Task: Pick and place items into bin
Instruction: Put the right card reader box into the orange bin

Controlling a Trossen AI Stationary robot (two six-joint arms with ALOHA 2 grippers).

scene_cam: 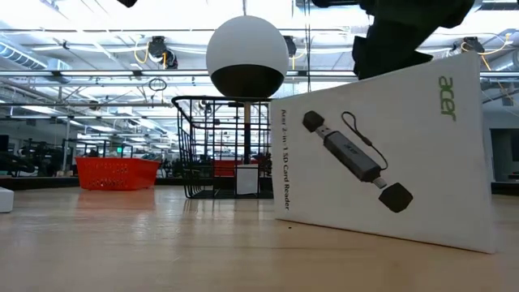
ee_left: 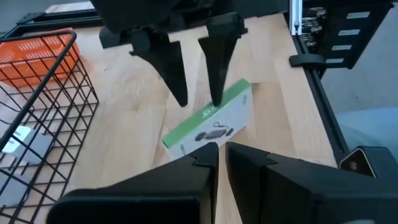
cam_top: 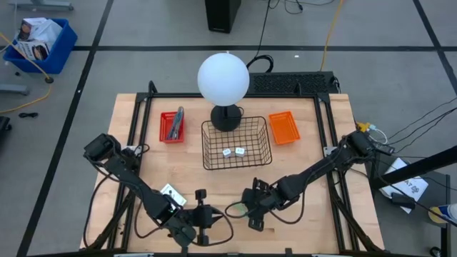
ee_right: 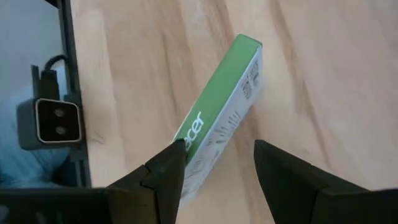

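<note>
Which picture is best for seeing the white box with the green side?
The low view: the card reader box fills it, print readable. The right wrist view shows its green edge; the left wrist view shows it small; the high view barely shows it.

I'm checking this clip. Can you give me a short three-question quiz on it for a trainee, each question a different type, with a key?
1. True or false: the wire basket has nothing in it.
2. Fill in: the left pincer is ___ (open or shut).
3. Which one has the green-edged box between its fingers?
A. the left pincer
B. the right pincer
C. neither

Key: 1 false; 2 shut; 3 C.
</note>
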